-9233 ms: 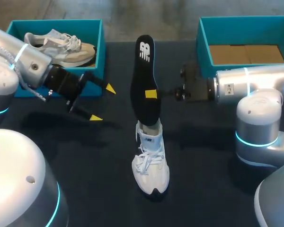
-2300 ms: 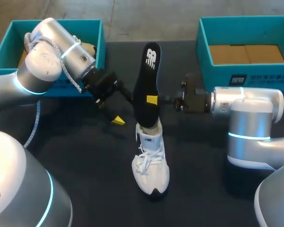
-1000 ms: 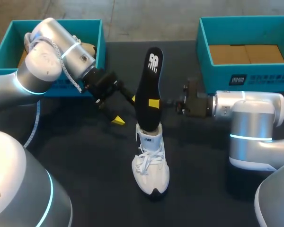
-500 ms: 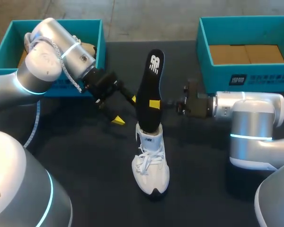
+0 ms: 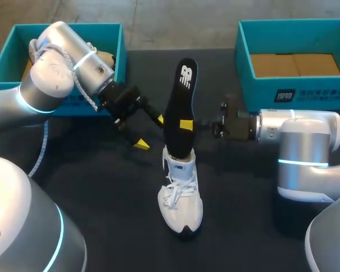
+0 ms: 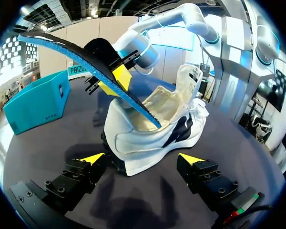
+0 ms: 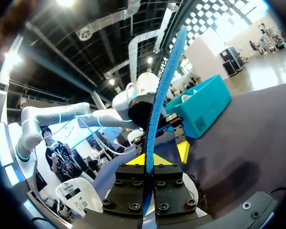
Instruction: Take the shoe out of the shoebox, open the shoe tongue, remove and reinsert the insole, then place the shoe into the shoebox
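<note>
Dark table [image 5: 102, 187] | my right gripper [image 5: 185, 124] pinches insole [image 5: 178, 96] mid-length: light, floppy | my left gripper [image 5: 149, 132] gapes, 10 o'clock of shoe [image 5: 181, 195]; stiff heel looks the best hold.

Black insole [image 5: 178, 102] stands tilted, its end inside the white shoe [image 5: 181, 198].

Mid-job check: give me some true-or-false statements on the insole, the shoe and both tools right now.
1. The right tool is shut on the insole. True.
2. The left tool grips the white shoe. False: it is open, with the heel just ahead of it.
3. The white shoe stands on the table, outside both shoeboxes. True.
4. The insole lies flat on the table. False: it stands tilted, its lower end inside the white shoe.
</note>
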`<action>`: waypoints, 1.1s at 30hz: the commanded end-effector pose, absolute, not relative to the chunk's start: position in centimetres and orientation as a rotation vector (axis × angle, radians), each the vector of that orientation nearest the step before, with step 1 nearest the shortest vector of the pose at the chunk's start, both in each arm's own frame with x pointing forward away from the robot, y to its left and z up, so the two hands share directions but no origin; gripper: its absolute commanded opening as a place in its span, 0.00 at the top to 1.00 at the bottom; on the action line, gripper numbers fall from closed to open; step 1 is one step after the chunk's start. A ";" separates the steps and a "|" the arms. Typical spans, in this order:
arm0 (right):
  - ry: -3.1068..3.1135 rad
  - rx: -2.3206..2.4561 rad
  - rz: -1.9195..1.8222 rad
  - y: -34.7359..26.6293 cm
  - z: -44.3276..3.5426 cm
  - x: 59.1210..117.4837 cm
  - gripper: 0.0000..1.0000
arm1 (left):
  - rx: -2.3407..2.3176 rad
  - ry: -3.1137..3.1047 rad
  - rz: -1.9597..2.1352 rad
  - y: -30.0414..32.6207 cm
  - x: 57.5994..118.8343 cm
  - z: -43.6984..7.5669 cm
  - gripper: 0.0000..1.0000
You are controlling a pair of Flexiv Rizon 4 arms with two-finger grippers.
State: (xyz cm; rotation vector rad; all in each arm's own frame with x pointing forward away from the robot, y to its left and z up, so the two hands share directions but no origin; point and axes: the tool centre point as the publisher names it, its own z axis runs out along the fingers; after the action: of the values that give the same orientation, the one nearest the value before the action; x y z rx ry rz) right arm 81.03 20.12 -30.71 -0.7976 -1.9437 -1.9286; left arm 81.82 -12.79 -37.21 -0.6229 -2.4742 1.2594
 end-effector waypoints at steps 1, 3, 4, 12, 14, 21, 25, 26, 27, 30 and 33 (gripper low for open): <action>-1.945 -0.769 -1.902 20.5 -31.0 81.1 1.00 | -0.625 -2.473 1.256 -12.8 81.9 -37.3 0.00; -1.946 -0.765 -1.890 20.7 -31.2 81.1 1.00 | -0.625 -2.473 1.256 -12.8 81.9 -37.3 0.00; -1.946 -0.763 -1.886 20.7 -31.2 81.1 1.00 | -0.625 -2.473 1.256 -12.8 81.9 -37.3 0.00; -1.947 -0.763 -1.877 20.5 -31.4 81.0 1.00 | -0.625 -2.473 1.256 -12.8 81.9 -37.3 0.00; -1.948 -0.763 -1.878 20.5 -31.4 80.9 1.00 | -0.625 -2.473 1.256 -12.8 81.9 -37.3 0.00; -1.948 -0.760 -1.879 20.3 -31.4 80.8 1.00 | -0.595 -2.508 1.264 -12.8 81.7 -37.2 0.00; -1.947 -0.759 -1.879 20.3 -31.5 80.8 1.00 | -0.584 -2.521 1.257 -12.8 81.4 -37.2 0.00; -1.946 -0.759 -1.878 20.3 -31.5 80.8 1.00 | -0.584 -2.526 1.247 -12.8 81.2 -37.3 0.00; -1.946 -0.759 -1.878 20.3 -31.5 80.8 1.00 | -0.587 -2.533 1.237 -12.8 81.0 -37.3 0.00; -1.947 -0.758 -1.876 20.3 -31.6 80.8 1.00 | -0.586 -2.544 1.227 -12.9 80.8 -37.3 0.00; -1.950 -0.754 -1.871 20.4 -31.6 80.7 1.00 | -0.578 -2.558 1.214 -13.0 80.7 -37.2 0.00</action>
State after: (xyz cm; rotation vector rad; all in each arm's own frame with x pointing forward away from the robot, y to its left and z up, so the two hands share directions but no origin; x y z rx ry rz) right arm 80.82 20.27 -31.42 -0.7542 -1.9483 -1.8727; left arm 81.22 -12.98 -37.56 -0.5815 -2.5431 1.2207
